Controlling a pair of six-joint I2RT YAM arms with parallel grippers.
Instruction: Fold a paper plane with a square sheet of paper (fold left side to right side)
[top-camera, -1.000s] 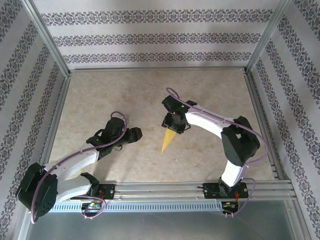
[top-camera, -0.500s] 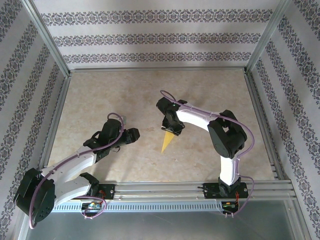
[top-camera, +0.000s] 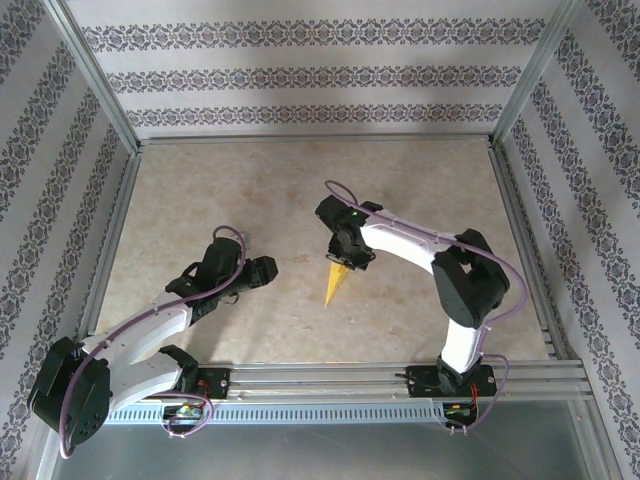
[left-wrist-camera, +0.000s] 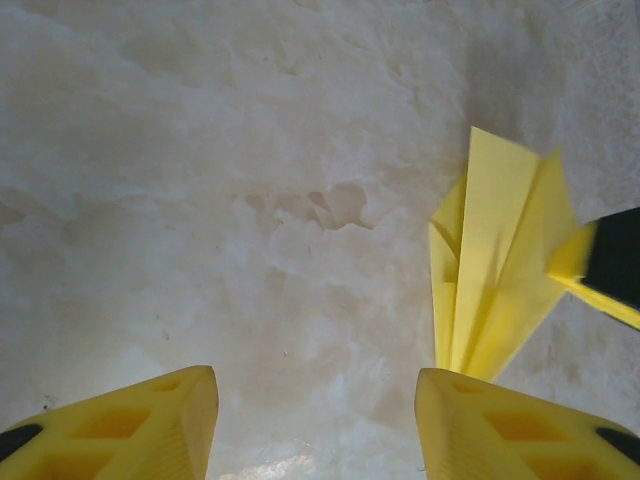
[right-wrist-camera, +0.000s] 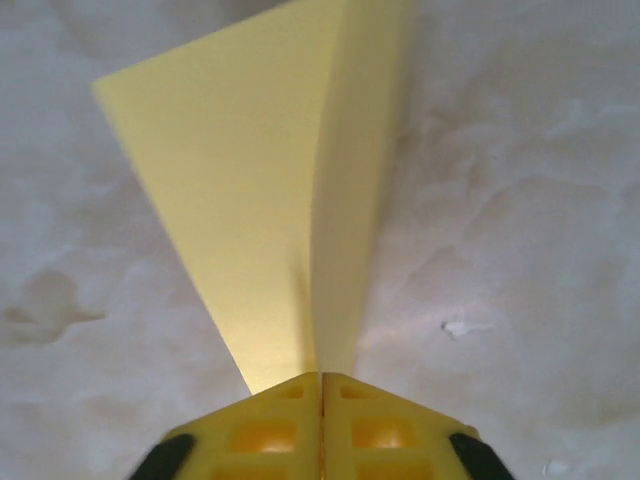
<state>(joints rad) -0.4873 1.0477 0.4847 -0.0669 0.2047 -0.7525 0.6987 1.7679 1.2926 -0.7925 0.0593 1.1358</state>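
**Plane at mid-table, one gripper on it, one beside it**

I see the paper plane (top-camera: 337, 283) lying on the table (top-camera: 250, 190) near its middle, nose towards the near edge where the arms are bolted and tail towards the far wall. The right gripper (top-camera: 345, 262) sits over the tail end. From its wrist camera, the plane (right-wrist-camera: 280, 200) runs forward out of the meeting fingers of that gripper (right-wrist-camera: 322, 385). The left gripper (top-camera: 268, 268) stands to the left of the plane, apart from it. From the left wrist, the plane (left-wrist-camera: 495, 270) lies ahead and to the right of the left gripper (left-wrist-camera: 315, 420).
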